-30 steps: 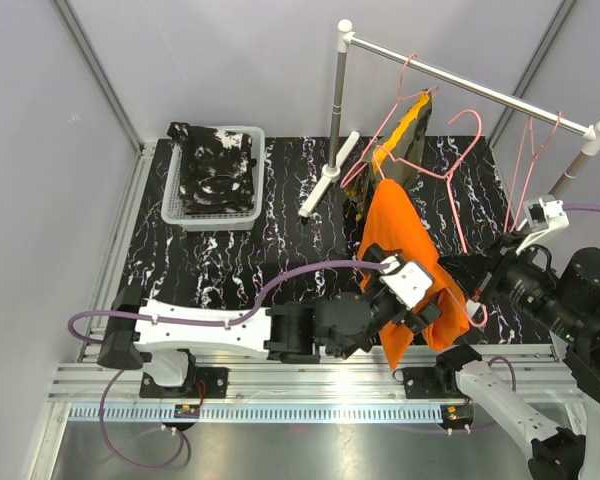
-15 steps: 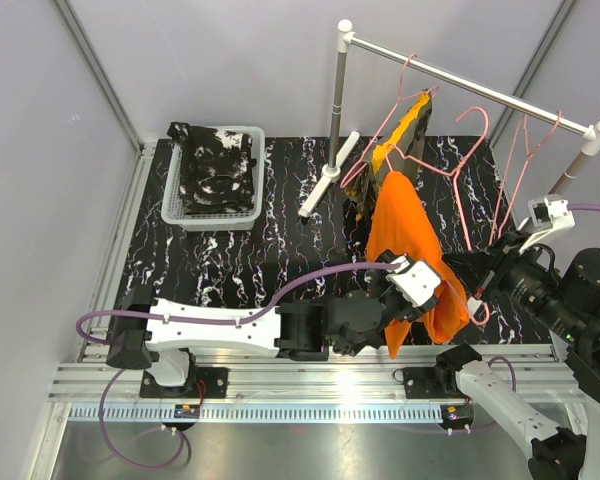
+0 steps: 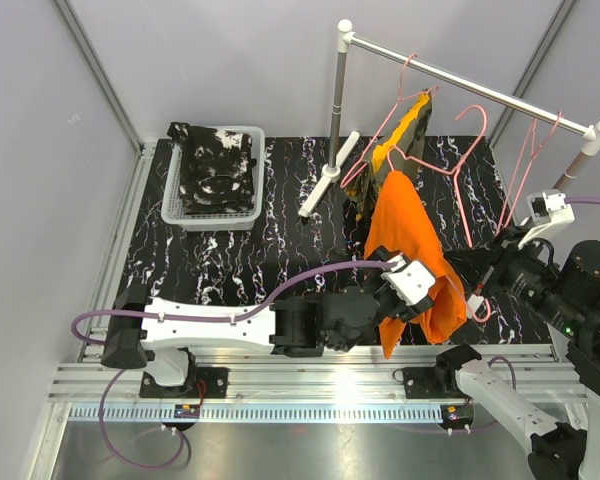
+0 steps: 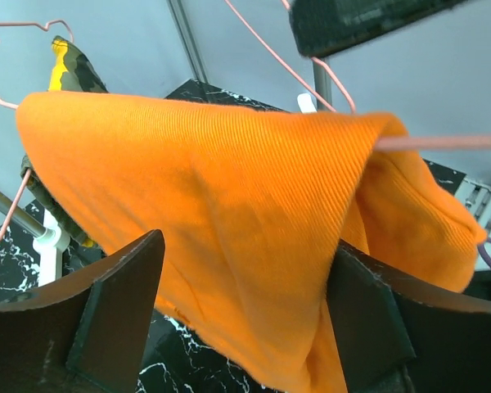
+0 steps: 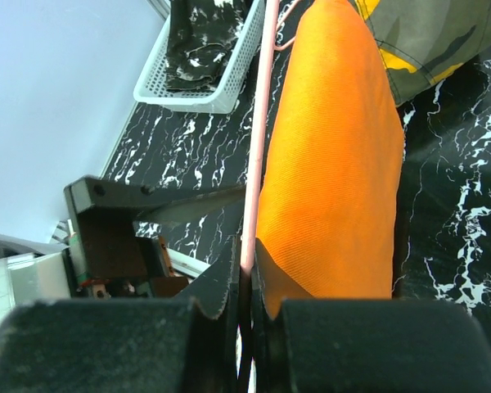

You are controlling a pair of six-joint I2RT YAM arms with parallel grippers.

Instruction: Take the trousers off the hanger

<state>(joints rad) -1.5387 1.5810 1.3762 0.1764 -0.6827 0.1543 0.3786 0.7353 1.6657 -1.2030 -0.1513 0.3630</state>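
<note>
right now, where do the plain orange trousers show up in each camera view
top external: orange trousers right of centre, in the lower half
left wrist: orange trousers fill the middle
right wrist: orange trousers upper centre, just right of the pink hanger
shared landmark: camouflage trousers, behind them from above, top left in left wrist, top right in right wrist

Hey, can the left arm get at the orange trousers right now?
Probably yes: the left end effector stands open with the orange trousers hanging between its fingers, nothing blocking.
</note>
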